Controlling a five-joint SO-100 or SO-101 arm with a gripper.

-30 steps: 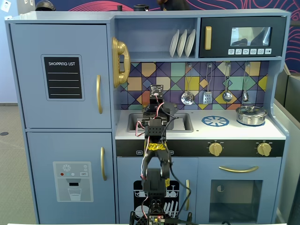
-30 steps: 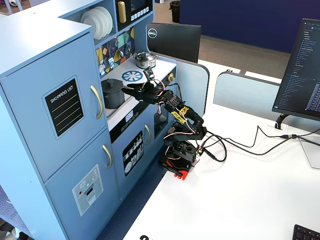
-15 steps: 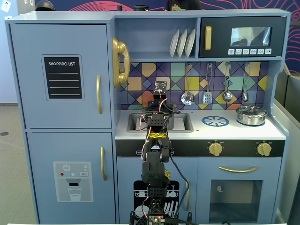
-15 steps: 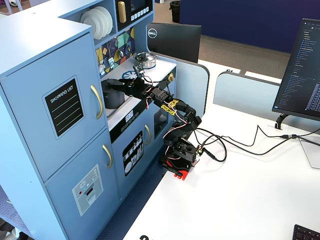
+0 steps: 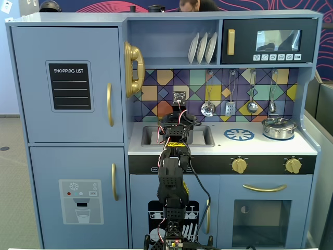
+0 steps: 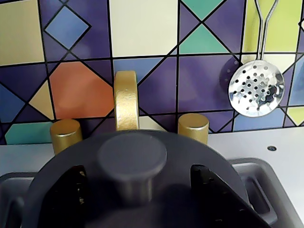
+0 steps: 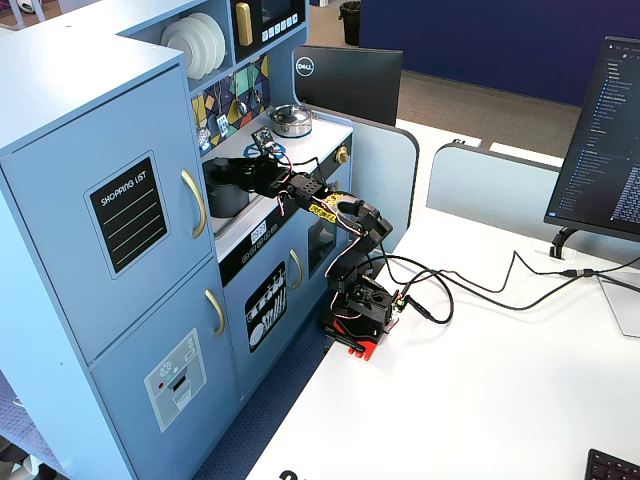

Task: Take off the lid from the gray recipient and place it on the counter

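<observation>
Wrist view shows the gripper (image 6: 134, 190) with jaws spread either side of the knob (image 6: 133, 156) on the lid (image 6: 171, 190); closing off-centre may let it slip.

You are working in an office or lab, not a real kitchen. The kitchen (image 5: 171, 130) is a blue toy unit with a printed shopping list (image 5: 69, 86), a gold phone (image 5: 133, 69), plates (image 5: 202, 48), a microwave (image 5: 269, 40), hanging utensils (image 5: 239, 99) and a tiled backsplash (image 6: 152, 61). It stands against a white desk (image 7: 480, 400) carrying a screen (image 7: 605, 150) and loose cables (image 7: 500, 285); a Dell monitor, partitions (image 7: 490, 185) and carpet (image 7: 480, 105) lie behind.
</observation>
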